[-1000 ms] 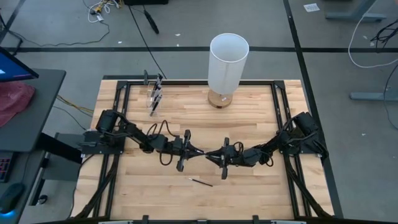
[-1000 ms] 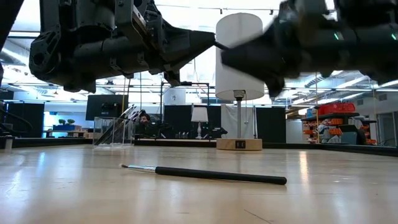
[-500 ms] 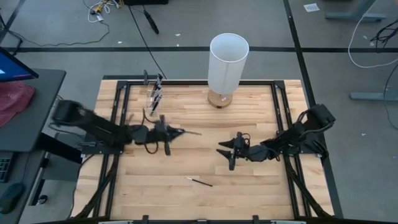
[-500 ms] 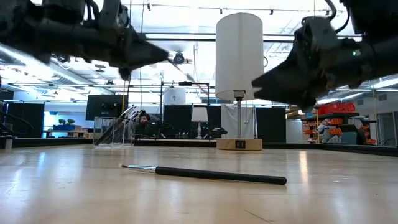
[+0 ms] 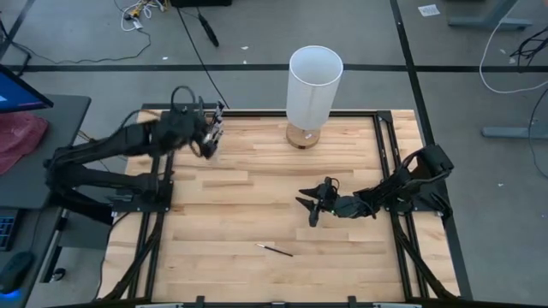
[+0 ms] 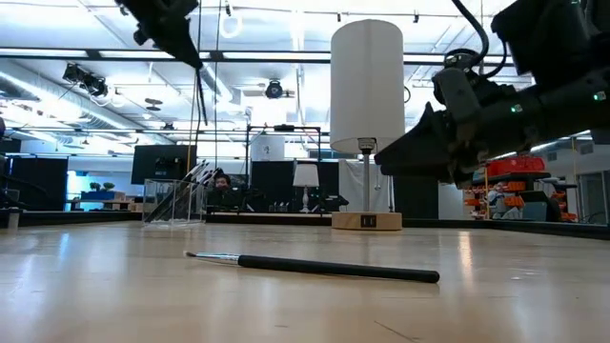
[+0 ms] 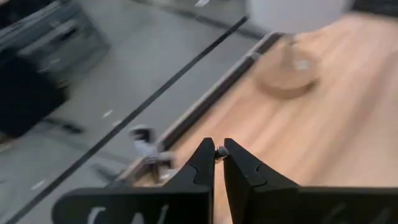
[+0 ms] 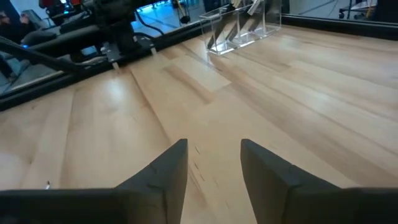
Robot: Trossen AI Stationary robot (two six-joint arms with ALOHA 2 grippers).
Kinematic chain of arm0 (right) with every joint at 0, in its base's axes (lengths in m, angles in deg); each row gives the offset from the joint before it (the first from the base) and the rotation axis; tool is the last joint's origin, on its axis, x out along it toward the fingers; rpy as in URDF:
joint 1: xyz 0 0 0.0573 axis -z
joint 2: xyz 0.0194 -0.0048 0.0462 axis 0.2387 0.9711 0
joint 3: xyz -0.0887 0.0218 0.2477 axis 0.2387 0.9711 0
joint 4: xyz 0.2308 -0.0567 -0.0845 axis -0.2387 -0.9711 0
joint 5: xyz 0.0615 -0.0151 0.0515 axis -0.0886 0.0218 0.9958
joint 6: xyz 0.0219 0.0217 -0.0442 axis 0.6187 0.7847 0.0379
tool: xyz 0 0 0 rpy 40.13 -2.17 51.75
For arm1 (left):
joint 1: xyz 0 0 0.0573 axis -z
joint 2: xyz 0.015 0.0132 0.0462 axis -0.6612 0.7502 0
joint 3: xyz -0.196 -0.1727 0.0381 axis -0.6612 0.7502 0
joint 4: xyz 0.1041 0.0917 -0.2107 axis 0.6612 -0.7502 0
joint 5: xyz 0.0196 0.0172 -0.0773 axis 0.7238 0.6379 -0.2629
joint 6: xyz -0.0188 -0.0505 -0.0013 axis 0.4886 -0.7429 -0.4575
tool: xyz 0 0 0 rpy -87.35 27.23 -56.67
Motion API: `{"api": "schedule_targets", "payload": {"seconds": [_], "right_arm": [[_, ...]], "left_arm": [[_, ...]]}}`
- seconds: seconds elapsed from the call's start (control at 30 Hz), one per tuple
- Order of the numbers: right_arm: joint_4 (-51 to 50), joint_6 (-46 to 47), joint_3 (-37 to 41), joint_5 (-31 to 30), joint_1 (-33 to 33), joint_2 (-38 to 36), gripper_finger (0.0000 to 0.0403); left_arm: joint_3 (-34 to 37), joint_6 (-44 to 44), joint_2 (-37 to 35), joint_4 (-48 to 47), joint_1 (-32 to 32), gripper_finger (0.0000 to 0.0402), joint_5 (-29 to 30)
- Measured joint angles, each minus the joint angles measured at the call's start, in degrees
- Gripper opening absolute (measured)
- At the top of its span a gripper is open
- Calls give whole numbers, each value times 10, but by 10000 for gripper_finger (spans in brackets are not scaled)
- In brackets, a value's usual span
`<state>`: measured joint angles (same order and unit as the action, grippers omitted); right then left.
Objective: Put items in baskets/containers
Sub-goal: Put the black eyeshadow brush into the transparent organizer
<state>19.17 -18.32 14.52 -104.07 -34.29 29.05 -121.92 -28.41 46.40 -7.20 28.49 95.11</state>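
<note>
My left gripper (image 5: 208,145) is at the table's far left, above the clear container (image 5: 213,128), and is shut on a thin dark brush (image 6: 194,76). The container holds several leaning brushes and also shows in the low view (image 6: 176,200) and the right wrist view (image 8: 242,25). One more brush (image 5: 276,250) lies flat on the wood near the table's front; the low view shows it close up (image 6: 315,267). My right gripper (image 5: 310,210) is open and empty, right of the table's middle, a little above the wood. My left gripper pinches the brush between its two fingertips; the wrist view shows only the brush's end (image 7: 219,151) in the narrow gap. The fingers come from above, pointing down. The brush hangs steeply below them, clear of the table, over the container.
A white-shaded lamp on a round wooden base (image 5: 314,85) stands at the far middle of the table, right of the container. Black frame rails (image 5: 257,111) run along the table's edges. Bare wood (image 5: 257,188) lies between the two grippers.
My left gripper has carried the brush from the table's middle, where both grippers met, to the far left above the container, and has tipped from level to pointing down, so the brush now hangs. My right gripper has drawn back a little toward the right edge.
</note>
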Motion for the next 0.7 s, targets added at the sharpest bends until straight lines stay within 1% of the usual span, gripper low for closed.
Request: {"api": "schedule_targets", "payload": {"seconds": [0.07, 0.13, 0.2, 0.27, 0.3, 0.37, 0.5, 0.7], "right_arm": [[1, 0, -1, 0, 2, 2, 151], [0, 3, -1, 1, 2, 3, 150], [1, 14, -1, 1, 2, 3, 150], [1, 25, -1, 1, 1, 3, 151], [1, 33, -1, 1, 0, 3, 150], [1, 44, -1, 7, -3, 3, 150], [1, 56, -1, 7, -12, 3, 150], [1, 70, -1, 7, -18, 3, 150]], "left_arm": [[-37, 24, 25, -38, -44, 14, -2], [-55, 52, 53, -66, -86, 14, -10], [-57, 86, 81, -67, -130, 14, -56], [-52, 116, 109, -68, -174, 14, -125], [-49, 125, 124, -67, -193, 14, -151], [-41, 145, 156, -63, -224, 14, -162], [-26, 198, 201, -24, -265, 14, -155], [-23, 219, 239, 12, -314, 14, -219]]}}
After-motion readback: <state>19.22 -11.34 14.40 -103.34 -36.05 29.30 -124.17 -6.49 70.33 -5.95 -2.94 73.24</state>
